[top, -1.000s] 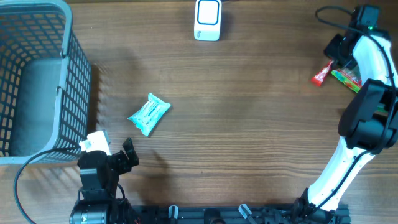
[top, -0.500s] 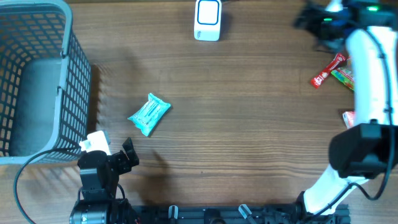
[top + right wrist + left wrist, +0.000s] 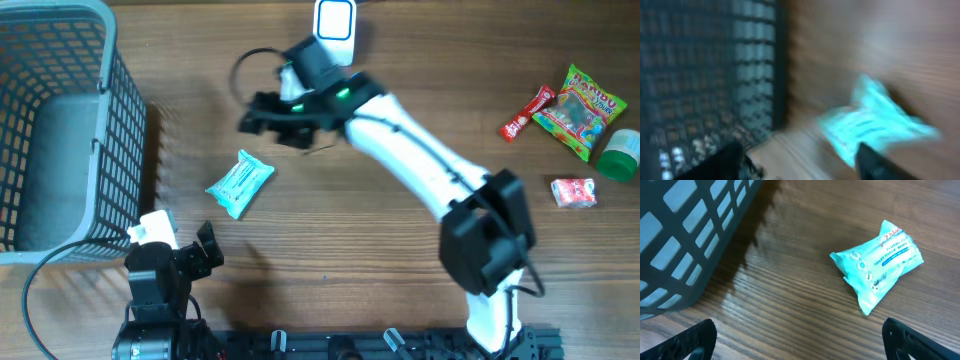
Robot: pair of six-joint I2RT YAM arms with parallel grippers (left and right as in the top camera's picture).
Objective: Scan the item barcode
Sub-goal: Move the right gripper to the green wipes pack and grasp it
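The item, a teal wipes packet [image 3: 240,183], lies flat on the wooden table; no barcode shows on its upper face. The white scanner [image 3: 333,30] stands at the back middle. My right gripper [image 3: 252,112] hovers just behind the packet, apart from it. In the blurred right wrist view that gripper [image 3: 805,165] is open and empty, with the packet [image 3: 875,125] ahead of its right finger. At the front left my left gripper [image 3: 207,250] rests wide open. In the left wrist view the packet [image 3: 877,265] lies well ahead of the left gripper [image 3: 802,350].
A grey mesh basket [image 3: 110,120] fills the back left corner, close to the packet. At the far right lie a red candy bar [image 3: 525,112], a gummy bag [image 3: 580,97], a green cap [image 3: 622,153] and a small red packet [image 3: 574,191].
My right arm has swung from the far right across the table to just behind the teal packet, and its jaws have opened. The snacks at the right are now uncovered. The left arm is still.
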